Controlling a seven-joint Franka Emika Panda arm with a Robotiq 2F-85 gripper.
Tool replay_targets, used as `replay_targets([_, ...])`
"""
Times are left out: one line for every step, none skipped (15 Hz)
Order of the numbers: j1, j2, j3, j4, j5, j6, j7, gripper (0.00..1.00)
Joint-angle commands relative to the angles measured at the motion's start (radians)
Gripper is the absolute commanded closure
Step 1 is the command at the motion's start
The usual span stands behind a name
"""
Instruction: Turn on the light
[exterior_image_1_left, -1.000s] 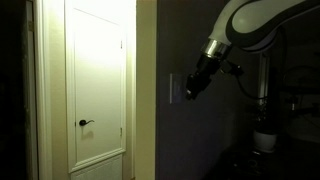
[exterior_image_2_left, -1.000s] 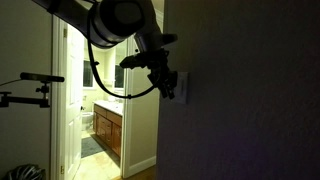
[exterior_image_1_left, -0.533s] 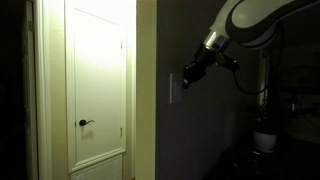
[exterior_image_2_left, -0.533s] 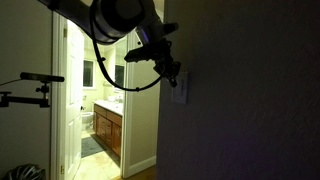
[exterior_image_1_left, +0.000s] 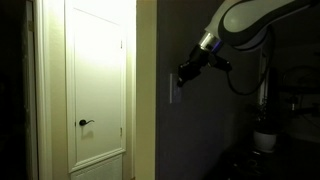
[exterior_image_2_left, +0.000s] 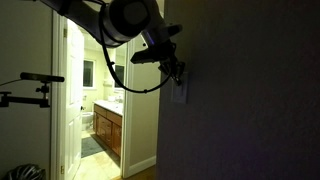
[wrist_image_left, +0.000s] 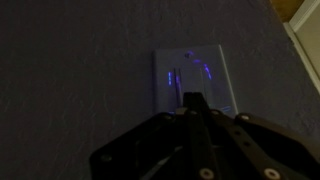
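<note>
The light's switch is a small pale upright wall plate on a dark wall, seen in both exterior views (exterior_image_1_left: 173, 88) (exterior_image_2_left: 181, 91) and in the wrist view (wrist_image_left: 192, 75), where it glows faintly blue. My gripper (exterior_image_1_left: 186, 70) (exterior_image_2_left: 176, 70) is at the plate's upper part, its fingers together, fingertips (wrist_image_left: 194, 100) pointing at the plate's lower middle. No lamp shows. The wall around the plate is in darkness.
A lit white door (exterior_image_1_left: 98, 85) with a dark lever handle (exterior_image_1_left: 85, 123) stands beside the wall's corner. A doorway (exterior_image_2_left: 110, 110) opens onto a lit bathroom with a vanity. A stand with a black bar (exterior_image_2_left: 30, 78) is at the far side.
My gripper has moved up along the wall, from level with the switch plate's middle to its upper part. The room stays dark.
</note>
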Motion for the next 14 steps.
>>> replay_targets([0.005,0.038,-0.002,0.042,0.014,0.027,0.025,0.97])
replay_targets([0.005,0.034,-0.002,0.040,0.013,0.024,0.026,0.97])
replay_targets([0.004,0.018,-0.002,0.027,0.008,0.015,0.026,0.97])
replay_targets([0.006,0.005,-0.002,0.016,0.017,-0.002,0.010,0.97])
replay_targets([0.010,-0.019,-0.002,-0.004,0.034,-0.046,-0.022,0.97])
replay_targets([0.010,-0.030,-0.002,-0.015,0.031,-0.067,-0.028,0.97])
replay_targets([0.012,-0.051,-0.004,-0.035,0.050,-0.111,-0.061,0.74])
replay_targets([0.011,-0.065,-0.006,-0.048,0.053,-0.153,-0.074,0.70])
replay_targets([0.010,-0.080,-0.009,-0.061,0.062,-0.207,-0.099,0.64])
replay_targets([0.008,-0.087,-0.011,-0.065,0.062,-0.250,-0.110,0.58])
replay_targets([0.006,-0.095,-0.013,-0.069,0.059,-0.303,-0.121,0.52])
replay_targets([0.005,-0.101,-0.015,-0.071,0.057,-0.347,-0.127,0.46])
replay_targets([0.002,-0.107,-0.018,-0.077,0.049,-0.392,-0.126,0.39])
replay_targets([0.000,-0.110,-0.021,-0.081,0.038,-0.435,-0.125,0.33])
